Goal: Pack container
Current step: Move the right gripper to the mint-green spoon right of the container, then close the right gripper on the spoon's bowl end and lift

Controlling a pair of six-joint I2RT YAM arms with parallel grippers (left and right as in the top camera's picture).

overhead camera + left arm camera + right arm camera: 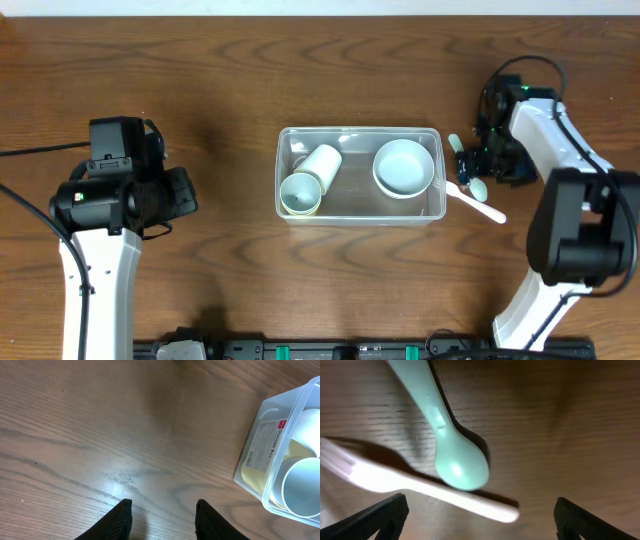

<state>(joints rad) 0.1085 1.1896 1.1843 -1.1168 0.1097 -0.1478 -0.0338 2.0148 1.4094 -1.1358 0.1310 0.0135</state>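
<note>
The container (360,214) sits at the middle of the table (200,80), its long side running left to right. Inside it, at the left end, a white cup (322,160) lies on its side with a pale yellow cup (300,194) just below it, mouth up; the two touch. A white bowl (404,167) stands upright in the right half, apart from the cups.

Just outside the container's right wall lie a mint spoon (466,170) and a white fork (480,204). In the right wrist view the spoon (460,467) crosses the fork (395,477), its bowl overlapping the fork's handle. The fork's tines point toward the container.

The right gripper (480,165) hovers directly over these two utensils. Its fingers (375,520) stand wide apart at either side of the wrist view, with spoon and fork on the wood between and beyond them; they grip nothing.

The left gripper (185,192) is well to the left of the container, over bare wood. Its fingers (122,520) are parted with nothing between them, and the container (260,450) shows at the right edge of its view, a printed label (267,445) on its end wall
</note>
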